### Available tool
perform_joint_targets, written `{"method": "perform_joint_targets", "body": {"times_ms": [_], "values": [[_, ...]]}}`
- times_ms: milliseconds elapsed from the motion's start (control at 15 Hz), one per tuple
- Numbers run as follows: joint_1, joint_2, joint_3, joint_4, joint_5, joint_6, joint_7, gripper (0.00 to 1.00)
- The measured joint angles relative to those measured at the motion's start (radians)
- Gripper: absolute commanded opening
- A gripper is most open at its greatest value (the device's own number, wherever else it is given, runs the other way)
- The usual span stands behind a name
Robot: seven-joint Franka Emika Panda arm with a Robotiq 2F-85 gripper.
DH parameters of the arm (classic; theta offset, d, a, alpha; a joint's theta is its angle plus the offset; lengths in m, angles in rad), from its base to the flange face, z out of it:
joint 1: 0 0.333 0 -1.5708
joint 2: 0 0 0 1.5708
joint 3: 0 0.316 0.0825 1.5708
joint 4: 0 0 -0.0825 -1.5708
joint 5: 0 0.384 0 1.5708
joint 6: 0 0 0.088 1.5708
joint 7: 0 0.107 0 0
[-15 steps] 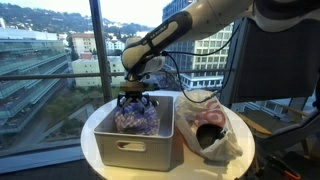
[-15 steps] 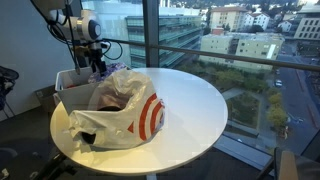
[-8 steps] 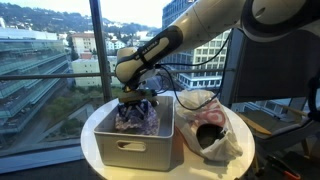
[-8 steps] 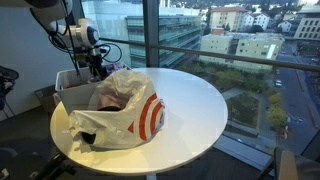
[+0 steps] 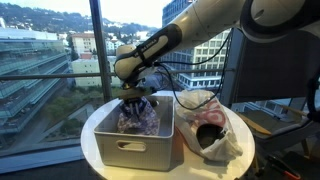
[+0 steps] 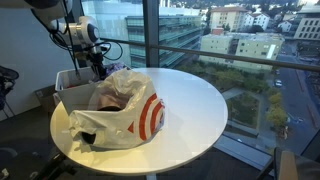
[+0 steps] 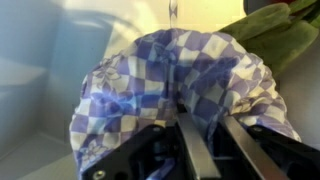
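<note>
A blue-and-white checkered cloth (image 5: 142, 120) (image 7: 170, 70) lies bunched in a grey plastic bin (image 5: 130, 152) on the round white table (image 5: 93, 125). My gripper (image 5: 134, 100) (image 6: 97, 68) reaches down into the bin from above. In the wrist view a fold of the cloth sits pinched between the two metal fingers (image 7: 195, 150), and my gripper (image 7: 203, 123) is shut on it. A green item (image 7: 275, 35) lies beside the cloth in the bin. In an exterior view the bin (image 6: 68, 80) is mostly hidden behind a bag.
A white plastic bag with a red target mark (image 6: 125, 108) (image 5: 210, 125) lies next to the bin, its mouth open with dark things inside. The table (image 6: 200, 110) stands by large windows; its edge drops off all round.
The gripper has dropped lower into the bin and its fingers have closed from wide open onto the checkered cloth.
</note>
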Motion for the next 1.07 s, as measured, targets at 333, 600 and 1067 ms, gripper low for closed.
{"method": "perform_joint_targets", "body": {"times_ms": [333, 600, 1067], "values": [[-0.025, 0.007, -0.01, 0.041, 0.04, -0.248, 0.012, 0.07], [-0.01, -0.024, -0.055, 0.094, -0.01, -0.471, 0.135, 0.06], [0.05, -0.175, -0.089, 0.132, -0.158, -0.822, 0.39, 0.06]]}}
